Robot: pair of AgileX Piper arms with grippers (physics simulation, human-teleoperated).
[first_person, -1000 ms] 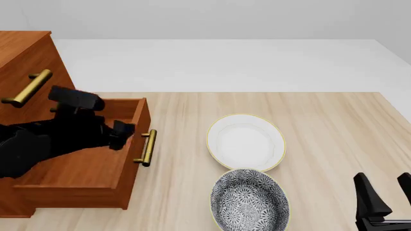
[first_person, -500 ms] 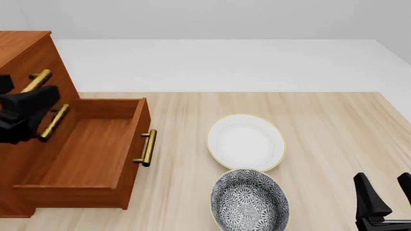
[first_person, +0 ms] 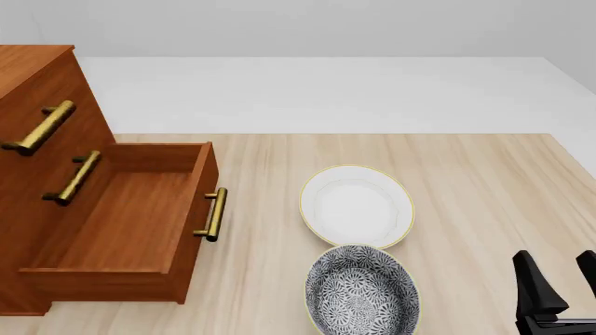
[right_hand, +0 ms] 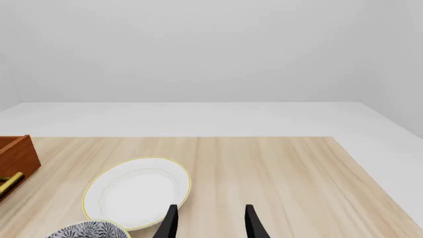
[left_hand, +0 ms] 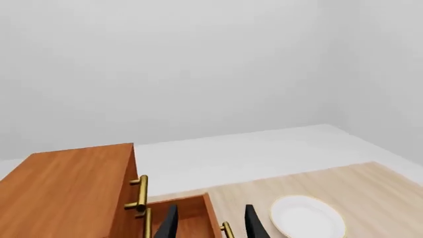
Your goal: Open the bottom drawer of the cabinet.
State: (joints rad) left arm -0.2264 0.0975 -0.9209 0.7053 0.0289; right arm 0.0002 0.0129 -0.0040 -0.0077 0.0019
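Standing at the table's left: one tall reddish-brown wooden cabinet [first_person: 38,91] with three brass-handled drawers, bottom drawer [first_person: 130,223] pulled out. Sitting nearby: a white [first_person: 356,205] plate and a patterned [first_person: 362,293] bowl. Hovering apart, fingers spread, gripping nothing: left gripper [left_hand: 211,225], right gripper [first_person: 559,289].

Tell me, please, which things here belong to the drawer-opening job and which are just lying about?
Job:
- cabinet
- bottom drawer, pulled out
- left gripper, open, apart from the drawer

Lying about:
- white plate
- patterned bowl

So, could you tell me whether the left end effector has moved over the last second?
Yes. It was over the open bottom drawer, drew back left past the cabinet, and has left the front view.
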